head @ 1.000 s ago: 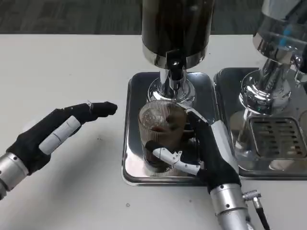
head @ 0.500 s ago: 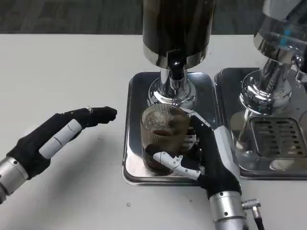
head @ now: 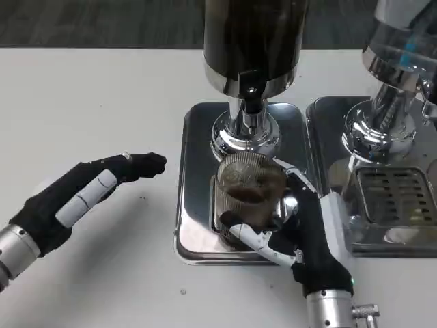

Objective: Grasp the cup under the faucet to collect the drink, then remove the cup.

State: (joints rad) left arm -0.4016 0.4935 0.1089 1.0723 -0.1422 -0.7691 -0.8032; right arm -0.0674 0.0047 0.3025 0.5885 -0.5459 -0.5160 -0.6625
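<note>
A ribbed clear cup (head: 247, 195) with dark drink in it stands on the steel drip tray (head: 194, 171), just in front of the dispenser's faucet (head: 250, 113). My right hand (head: 304, 232) grips the cup from its right and front, thumb across the lower front and fingers behind it. Over the white table at the left my left hand (head: 82, 195) stays flat with its fingers stretched toward the tray, holding nothing. The dark drink tank (head: 254, 41) rises above the faucet.
A second dispenser (head: 392, 82) with its own drip tray and grate (head: 396, 198) stands close on the right. Bare white table (head: 102, 102) spreads to the left and along the front edge.
My right hand has shifted the cup to the right and toward the front of the tray, more in line with the faucet. The left hand has barely moved.
</note>
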